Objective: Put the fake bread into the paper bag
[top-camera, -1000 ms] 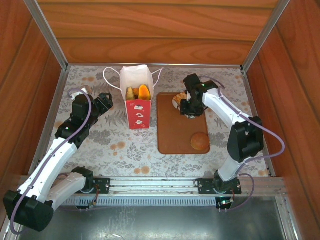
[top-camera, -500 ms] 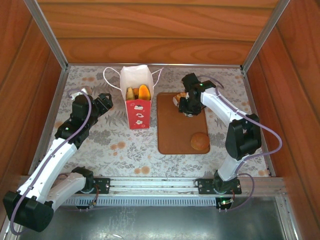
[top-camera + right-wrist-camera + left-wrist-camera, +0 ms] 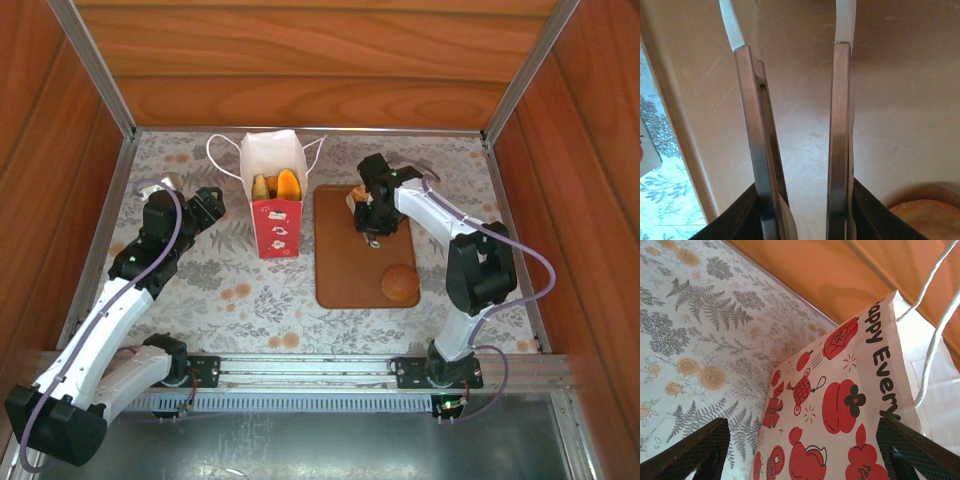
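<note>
Two pieces out of bag | fake bread (image 3: 288,184) tops show in paper bag (image 3: 275,225) mouth | round bun (image 3: 400,284) and pastry (image 3: 356,197) on brown board (image 3: 345,270) | right pincer (image 3: 372,208) clamped on metal tongs (image 3: 840,130), pastry between their tips | left pincer (image 3: 210,205) wide open, empty, just beside bag | est. mostly done

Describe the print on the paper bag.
The paper bag shows red lanterns, gifts and fruit with black lettering; clearest in the left wrist view.
</note>
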